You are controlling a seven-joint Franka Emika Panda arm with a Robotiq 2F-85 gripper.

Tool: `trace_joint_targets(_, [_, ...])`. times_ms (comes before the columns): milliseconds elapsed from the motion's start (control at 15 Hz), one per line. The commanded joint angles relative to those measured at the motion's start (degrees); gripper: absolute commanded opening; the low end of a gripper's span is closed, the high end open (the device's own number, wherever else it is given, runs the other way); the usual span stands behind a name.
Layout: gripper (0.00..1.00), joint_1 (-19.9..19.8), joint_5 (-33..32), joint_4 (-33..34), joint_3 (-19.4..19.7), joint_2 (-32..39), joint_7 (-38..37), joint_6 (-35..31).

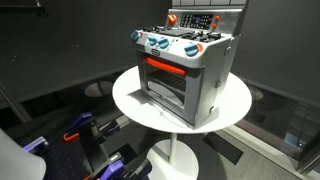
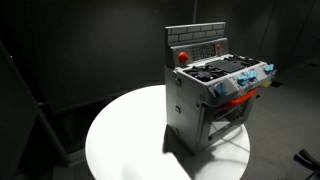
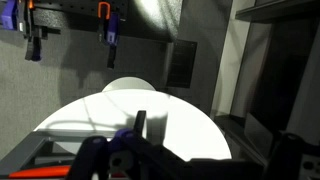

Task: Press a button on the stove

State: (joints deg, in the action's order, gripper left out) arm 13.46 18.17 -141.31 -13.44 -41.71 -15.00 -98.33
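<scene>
**Status.** In the wrist view the gripper (image 3: 150,142) shows only as a dark, blurred mass at the lower edge. Whether its fingers are spread or pressed together cannot be told. A round white surface (image 3: 90,115) lies ahead of and below it. The stove's front with its red-orange handle appears at the lower left of that view, close beside the gripper.

**Target.** In both exterior views the stove (image 1: 185,72) (image 2: 213,100) stands upright on a round white table (image 1: 125,97) (image 2: 120,135). A red button (image 1: 172,19) (image 2: 183,56) sits on its upright back panel, above the blue-white knobs (image 1: 160,43).

**Hazards (assessed).**
- The controls are small and close together. A broad fingertip is likely to strike a knob or a neighbouring button.
- The stove looks light and unsecured. A horizontal push on the back panel may slide or tip it.
- An exterior view shows the stove near the table rim. A strong push could carry it over the edge.
</scene>
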Motion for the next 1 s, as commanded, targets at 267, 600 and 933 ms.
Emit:
trace_joint_targets(267, [1.00, -1.9, -0.5, 1.1, -0.6, 0.3, 0.0, -0.4])
trace_joint_targets(600, [1.00, -6.1, -3.3, 4.4, -0.3, 2.4, -1.4, -4.4])
trace_joint_targets(933, [1.00, -11.0, -7.7, 9.4, -0.3, 7.8, -4.0, -10.5])
